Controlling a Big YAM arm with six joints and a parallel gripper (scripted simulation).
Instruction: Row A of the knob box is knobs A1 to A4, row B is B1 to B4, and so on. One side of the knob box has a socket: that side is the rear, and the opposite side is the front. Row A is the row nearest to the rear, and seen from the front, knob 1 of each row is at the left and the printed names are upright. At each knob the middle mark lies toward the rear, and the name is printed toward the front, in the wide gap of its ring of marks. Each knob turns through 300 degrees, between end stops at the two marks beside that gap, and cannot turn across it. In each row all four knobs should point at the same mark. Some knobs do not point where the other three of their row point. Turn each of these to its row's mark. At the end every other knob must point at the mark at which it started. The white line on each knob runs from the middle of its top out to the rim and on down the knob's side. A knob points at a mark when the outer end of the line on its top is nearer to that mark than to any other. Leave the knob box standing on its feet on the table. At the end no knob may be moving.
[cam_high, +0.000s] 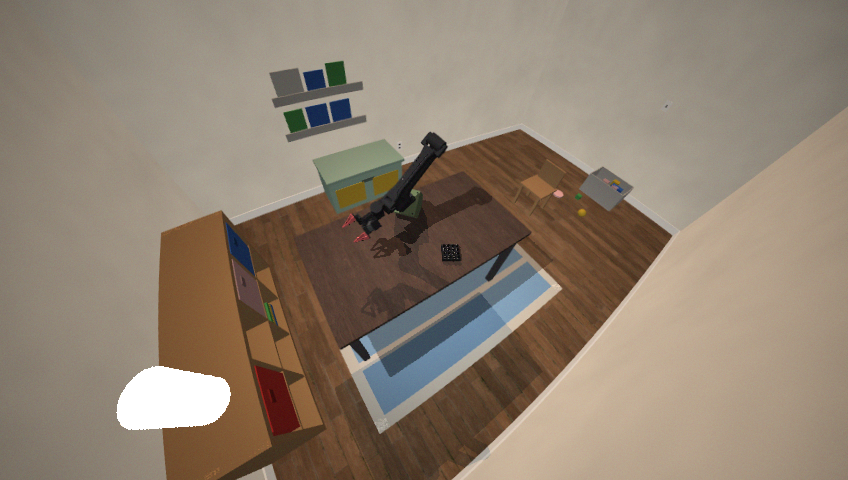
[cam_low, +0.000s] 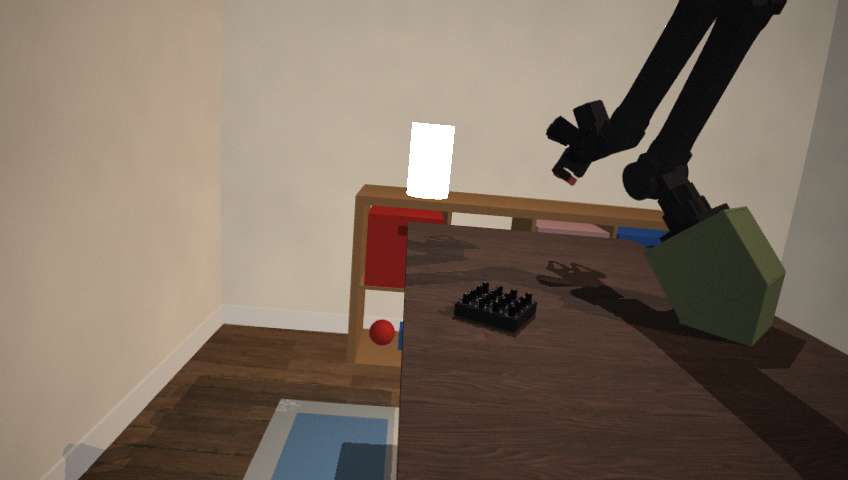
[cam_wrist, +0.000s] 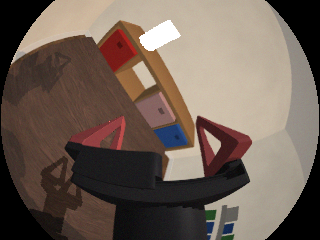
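The gripper (cam_high: 357, 228) (cam_low: 562, 153) (cam_wrist: 160, 119) hangs wide; seemingly before any turning, it must reach the knob box (cam_high: 451, 252) (cam_low: 495, 313).

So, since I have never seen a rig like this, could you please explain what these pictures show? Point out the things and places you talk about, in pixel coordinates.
The machine is one black arm (cam_high: 410, 178) (cam_low: 672, 89) on a green base (cam_high: 414, 207) (cam_low: 702, 279). Its hand (cam_high: 351, 229) (cam_wrist: 160, 119) has two red fingers, spread open and holding nothing.

The top picture looks down from high up on the whole room. The exterior one looks along the table (cam_high: 333, 267) (cam_low: 505, 404) (cam_wrist: 65, 100) from one end. The wrist one rides on the arm and looks out past the fingers, toward the shelf.

On the table stands the knob box (cam_high: 451, 252) (cam_low: 491, 307), black, with rows of small knobs; which way they point is too small to read.
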